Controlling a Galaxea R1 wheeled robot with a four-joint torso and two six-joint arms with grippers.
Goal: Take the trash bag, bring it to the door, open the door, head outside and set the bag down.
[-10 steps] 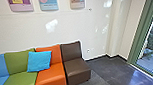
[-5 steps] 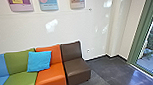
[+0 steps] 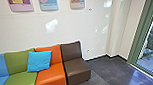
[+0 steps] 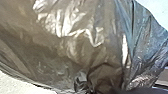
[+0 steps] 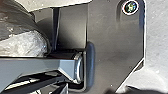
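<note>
Near the robot's left wrist is the trash bag (image 4: 75, 47), its neck (image 4: 106, 77) gathered, probably so that it can be carried from there; whether the left gripper and the right gripper are open or closed, I cannot tell. The blue cushion (image 3: 39, 61) leans on the sofa backrests (image 3: 56, 52), perhaps for comfort. On the posters (image 3: 48, 3) I can read no words. At right, the green frame (image 3: 142, 30) holds glass

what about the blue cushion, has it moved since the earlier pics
No: the blue cushion leans across the join of the green seat and orange seat, as before.
</note>
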